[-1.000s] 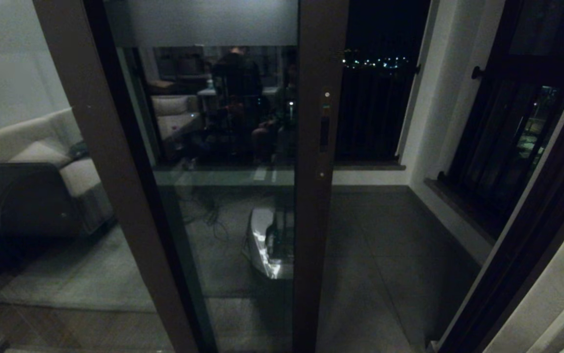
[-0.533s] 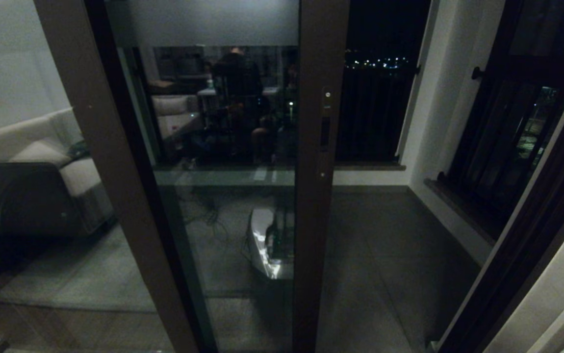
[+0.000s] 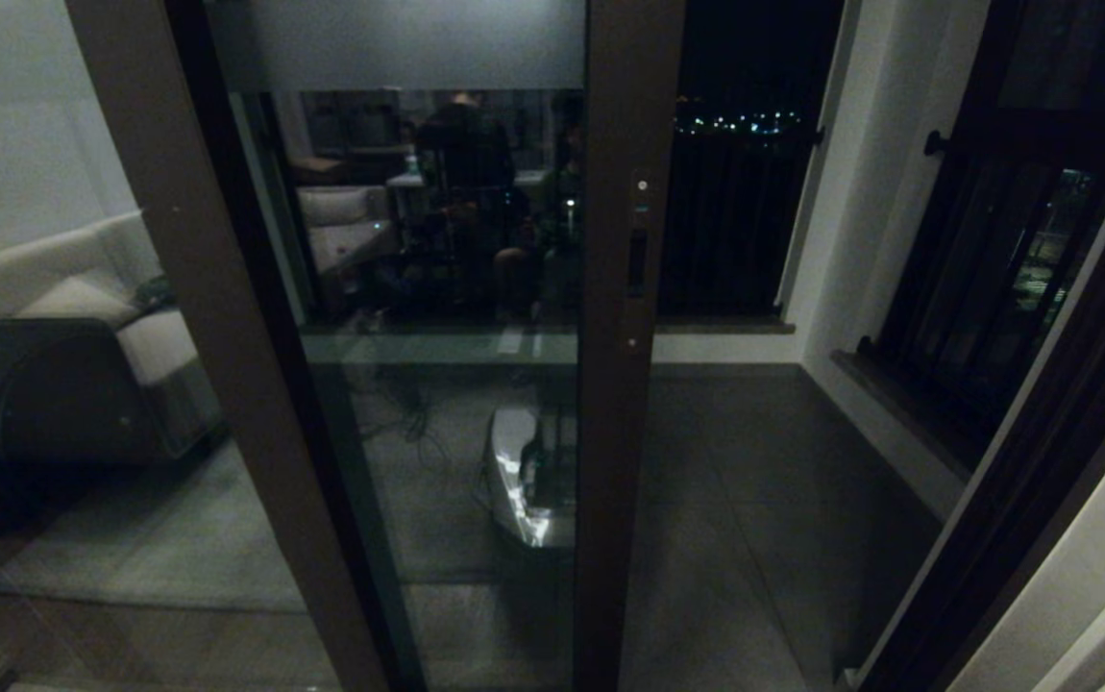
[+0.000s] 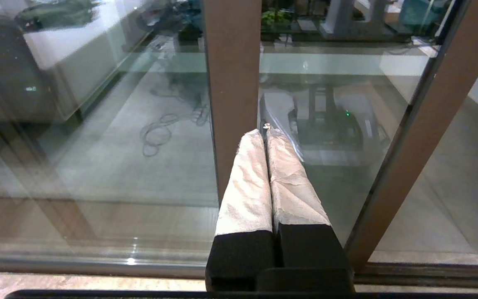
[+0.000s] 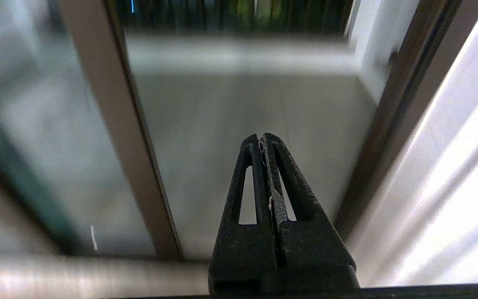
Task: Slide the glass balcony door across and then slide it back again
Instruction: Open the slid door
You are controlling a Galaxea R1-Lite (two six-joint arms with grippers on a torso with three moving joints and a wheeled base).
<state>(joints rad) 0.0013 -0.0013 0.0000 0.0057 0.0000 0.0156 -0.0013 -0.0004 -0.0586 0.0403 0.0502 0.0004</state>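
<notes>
The glass balcony door (image 3: 437,288) fills the middle of my head view: tall clear pane w/ a frosted band (image 3: 399,43) across the top, dark brown frame. Its handle stile (image 3: 625,384) stands upright just right of center, so the door sits partway across, w/ an open gap to the right of it. Thru that gap I see the grey tiled balcony floor (image 3: 754,500), a white wall (image 3: 850,192) and a black-barred window (image 3: 994,269) on the right. City lights (image 3: 735,122) show far off in the dark beyond the bars.

To the left, another brown-framed pane (image 3: 43,336) reflects a pale sofa (image 3: 82,308). The door glass itself mirrors the room behind me and a white base low down.

Smaller: the slim recessed handle (image 3: 636,259) is set in the stile about a third of the way down, w/ a small round dot above it and another below.

Neither arm shows in the head view. In the wrist views: my left gripper (image 4: 266,132) hangs low near the floor track, close to the brown frame post; its white-wrapped fingers (image 4: 247,182) are pressed together, grasping nothing. My right gripper (image 5: 262,139) points at the open gap over the floor, apart from the frame on either side; its black fingers (image 5: 282,195) are clenched tip to tip, also w/ nothing between.
</notes>
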